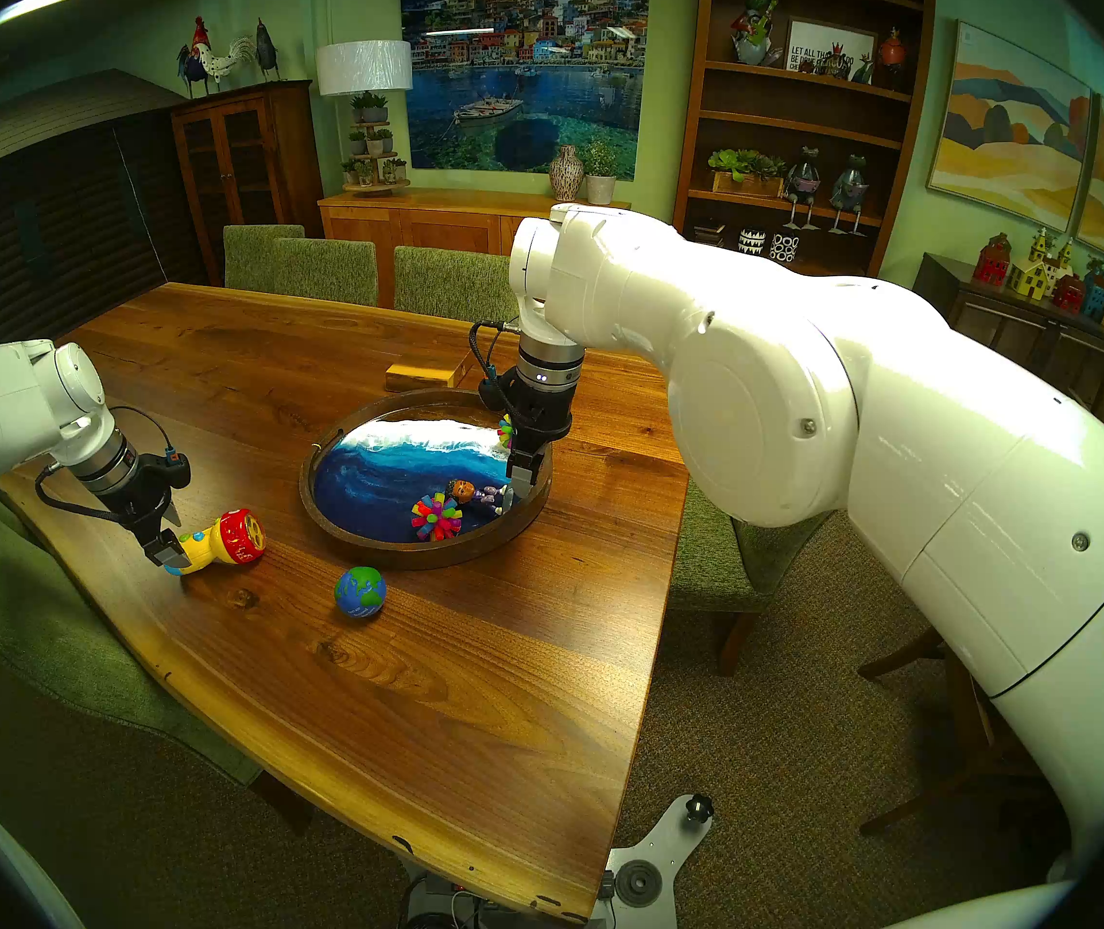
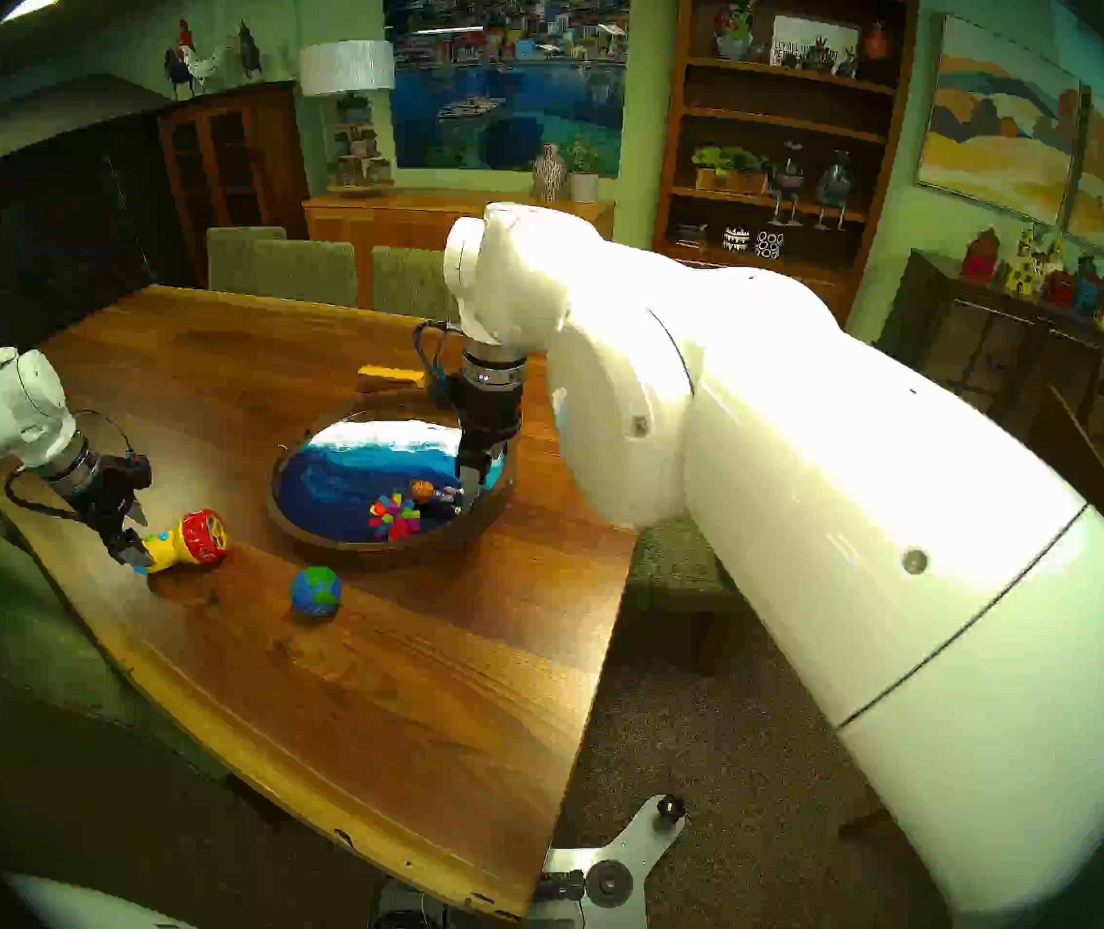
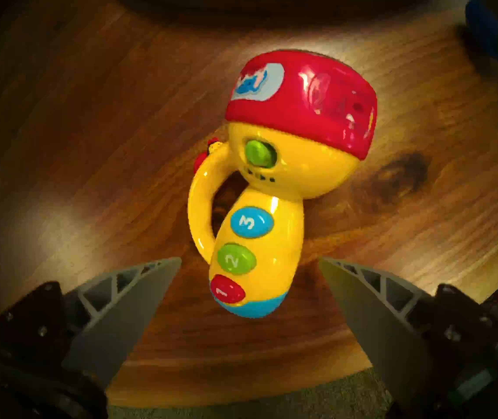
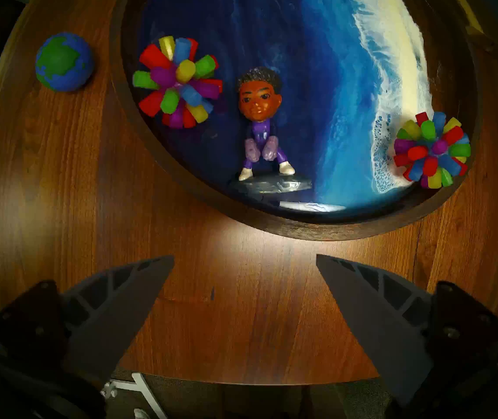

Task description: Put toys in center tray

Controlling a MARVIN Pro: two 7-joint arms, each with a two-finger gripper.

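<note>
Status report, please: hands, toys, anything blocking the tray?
Both hands open: left astride flashlight, right over tray. Doll, two spiky balls in; globe out. Nothing blocking.

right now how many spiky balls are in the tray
2. One spiky ball lies beside the doll, near the tray edge closest to the globe ball. The other spiky ball sits against the rim on the doll's far side. None looks hidden.
</note>
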